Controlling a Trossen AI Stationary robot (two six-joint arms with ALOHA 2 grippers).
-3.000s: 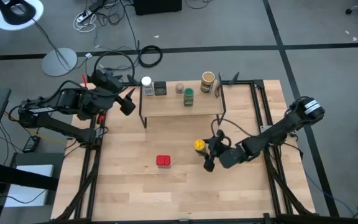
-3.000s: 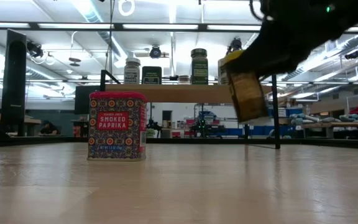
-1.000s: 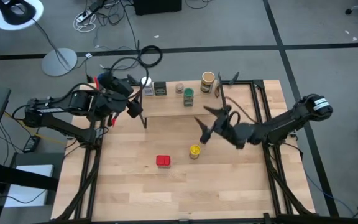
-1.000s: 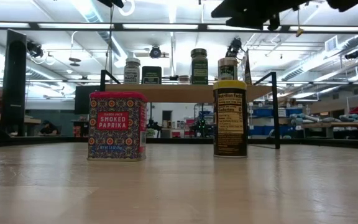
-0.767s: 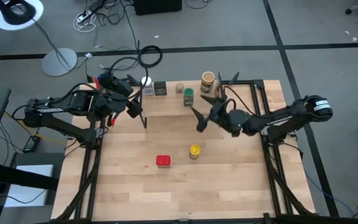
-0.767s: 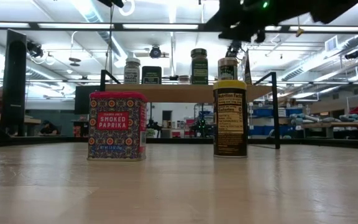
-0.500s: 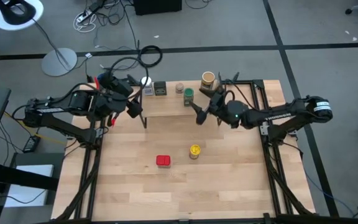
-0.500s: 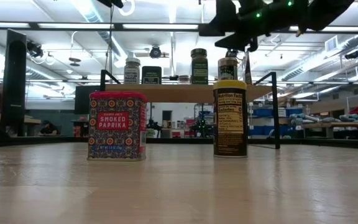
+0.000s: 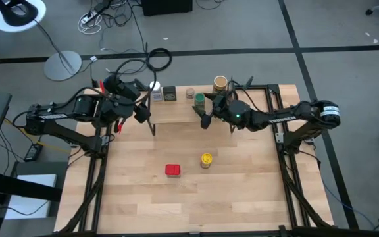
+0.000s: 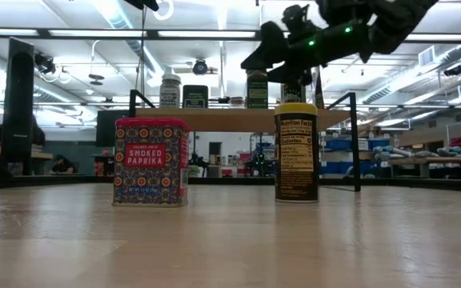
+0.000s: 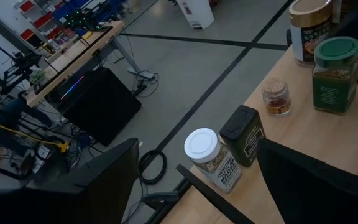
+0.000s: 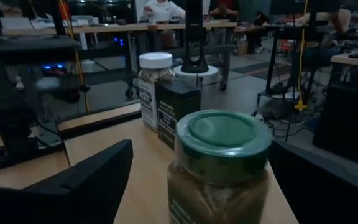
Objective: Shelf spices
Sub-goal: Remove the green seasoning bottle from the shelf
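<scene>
Your right gripper (image 9: 206,113) jaws gape wide, empty, straddling the green jar (image 12: 219,163) on the shelf (image 9: 176,112). Centre it before closing. Left gripper (image 9: 140,112) waits wide open at the shelf's end. Red tin (image 9: 172,170) and yellow-lidded jar (image 9: 206,160) sit on the table (image 9: 143,197).

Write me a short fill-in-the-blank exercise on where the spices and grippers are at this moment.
1. The yellow-lidded jar stands on the table beside the ____ tin.
2. The right gripper, open, faces the jar with the ____ lid on the shelf.
3. The left gripper hangs open near the shelf's end where the ____-lidded jar stands.
4. Between the white-lidded jar and the small tan-capped jar stands a ____ tin.

Missing words: red; green; white; dark
</scene>
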